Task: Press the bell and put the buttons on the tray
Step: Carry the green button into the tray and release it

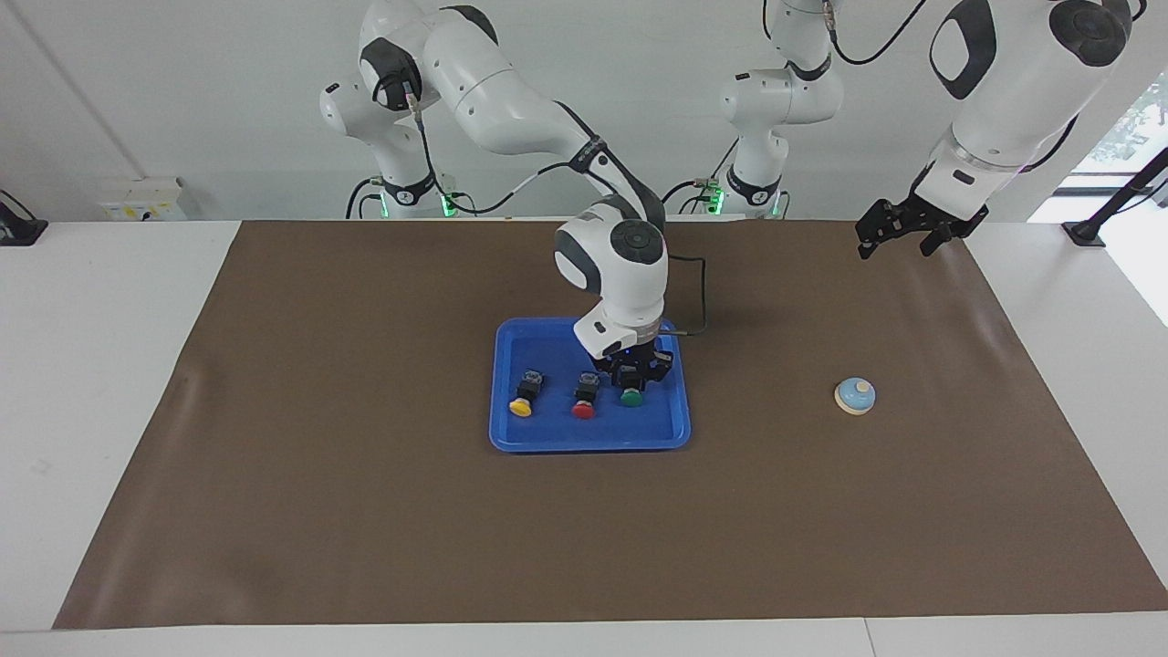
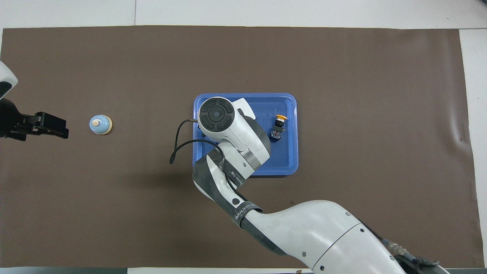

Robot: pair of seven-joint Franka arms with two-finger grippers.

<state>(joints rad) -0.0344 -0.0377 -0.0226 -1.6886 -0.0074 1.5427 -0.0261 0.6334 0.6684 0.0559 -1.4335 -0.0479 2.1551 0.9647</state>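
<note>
The blue tray point(image 1: 511, 429) lies at the middle of the brown mat. In it lie the yellow button point(image 1: 524, 398) and the red button point(image 1: 585, 399), side by side. My right gripper point(image 1: 631, 379) is down in the tray, opening around the black body of the green button point(image 1: 630, 398), which is beside the red one. In the overhead view the right arm hides the red and green buttons; only the yellow button point(image 2: 279, 126) and part of the tray point(image 2: 289, 160) show. The light-blue bell point(image 1: 855, 395) point(image 2: 101, 125) stands on the mat toward the left arm's end. My left gripper point(image 1: 894, 245) point(image 2: 62, 131) waits raised, apart from the bell.
The brown mat point(image 1: 365, 511) covers most of the white table point(image 1: 91, 411). A black cable point(image 1: 703, 292) loops from the right wrist beside the tray.
</note>
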